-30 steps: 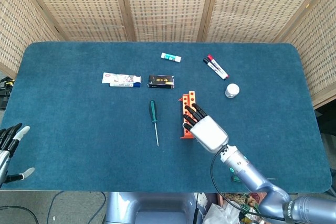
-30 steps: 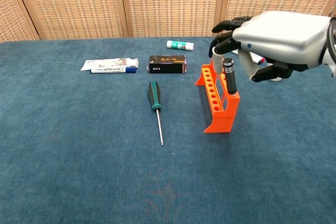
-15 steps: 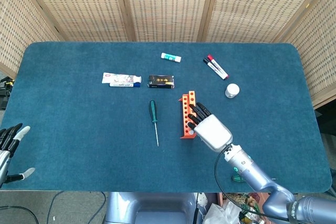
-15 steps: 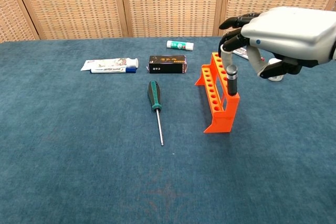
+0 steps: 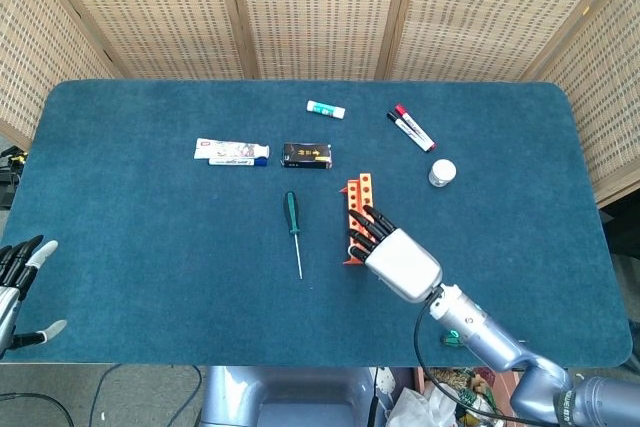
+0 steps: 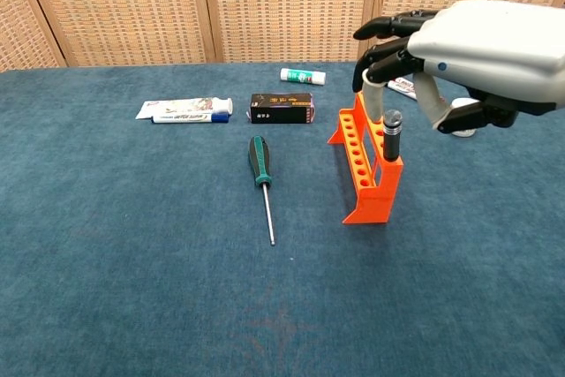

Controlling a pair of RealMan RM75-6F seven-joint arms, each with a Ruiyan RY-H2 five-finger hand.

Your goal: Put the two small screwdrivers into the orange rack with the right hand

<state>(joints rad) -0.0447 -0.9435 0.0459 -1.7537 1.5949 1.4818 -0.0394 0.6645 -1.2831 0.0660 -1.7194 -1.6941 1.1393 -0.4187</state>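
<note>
So far one small screwdriver (image 6: 391, 134) stands seated in the orange rack (image 6: 365, 168), the right hand (image 6: 459, 41) hovers just above it with fingers apart and empty, and the green-handled screwdriver (image 6: 260, 174) lies on the bench (image 6: 132, 245), unplaced.

Blue-carpeted table (image 5: 150, 277): orange rack (image 6: 364, 165), green screwdriver (image 6: 261, 174), toothpaste (image 5: 231, 152), markers (image 5: 411, 127).
</note>
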